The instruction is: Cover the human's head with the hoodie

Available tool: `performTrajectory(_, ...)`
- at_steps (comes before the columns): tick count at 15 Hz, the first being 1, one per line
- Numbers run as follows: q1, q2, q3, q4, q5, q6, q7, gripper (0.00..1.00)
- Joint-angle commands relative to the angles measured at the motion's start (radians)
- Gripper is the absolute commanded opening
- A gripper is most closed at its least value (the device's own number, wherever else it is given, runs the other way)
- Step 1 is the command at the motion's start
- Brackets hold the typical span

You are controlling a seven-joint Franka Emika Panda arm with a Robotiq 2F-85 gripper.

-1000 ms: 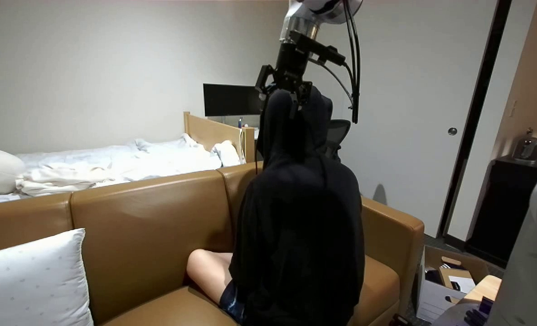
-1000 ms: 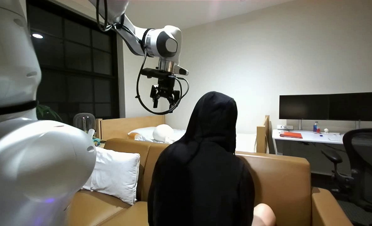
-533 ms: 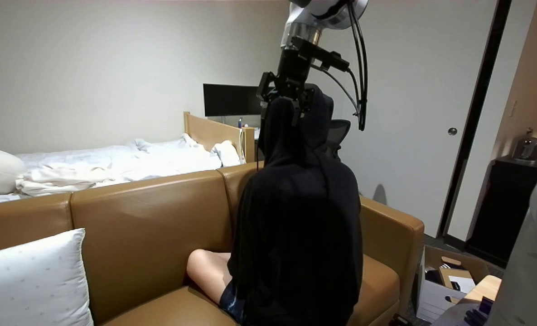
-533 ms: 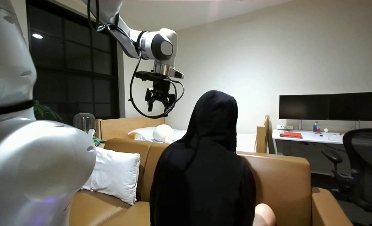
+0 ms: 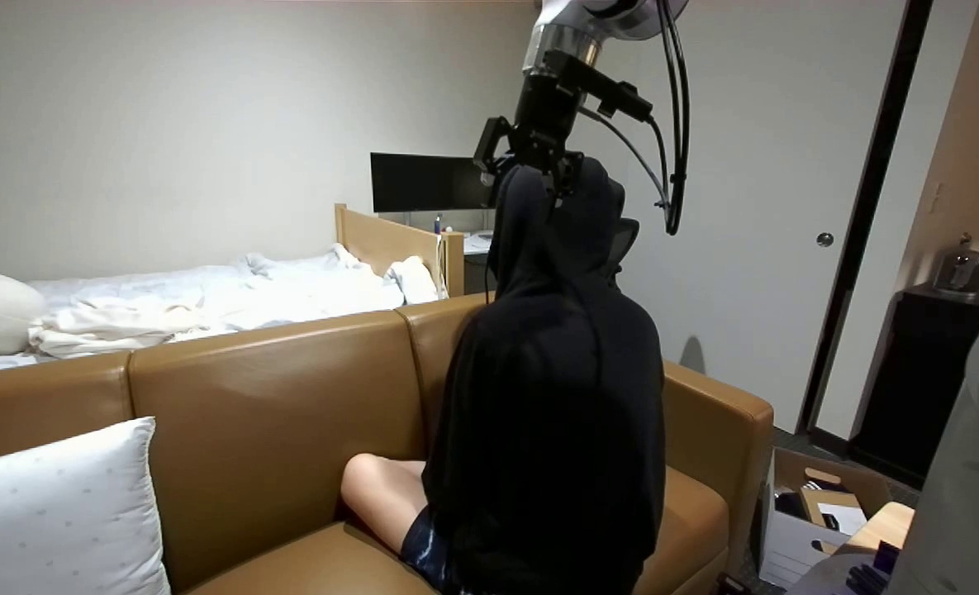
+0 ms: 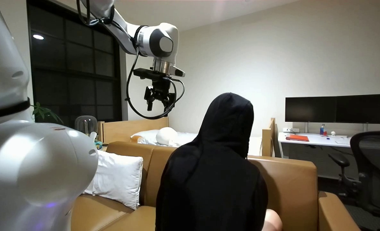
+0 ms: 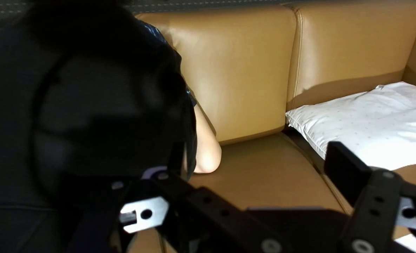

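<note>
A person in a black hoodie sits on the sofa; the hoodie shows in both exterior views [image 5: 551, 438] [image 6: 212, 192] and fills the left of the wrist view [image 7: 88, 105]. The hood [image 6: 230, 120] is up over the head; the face is hidden. A bare knee [image 5: 382, 492] shows beside the hoodie. My gripper [image 6: 158, 109] is open and empty, pointing down, left of the hood and apart from it. In an exterior view my gripper [image 5: 524, 188] overlaps the hood in the line of sight. In the wrist view the bare knee, sofa and a pillow corner show between the open fingers [image 7: 258, 156].
A brown sofa [image 5: 274, 388] is under and behind the person. A white pillow [image 6: 119, 178] lies on its seat. A bed [image 5: 208, 297] stands behind the sofa. A desk with monitors [image 6: 337, 109] and an office chair [image 6: 372, 173] are at the right.
My gripper has moved away from the hood, dipping a little and rising again. The person has shifted slightly to the right. The gripper has stayed open.
</note>
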Motion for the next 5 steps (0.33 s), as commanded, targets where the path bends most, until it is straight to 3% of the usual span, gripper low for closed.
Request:
performTrajectory(1,-0.021,-0.032,0.014,-0.031,0.022,0.011,0.011,1.00)
performTrajectory(5,-0.018,-0.005,0.017,-0.003,0.006,-0.003,-0.005,1.00)
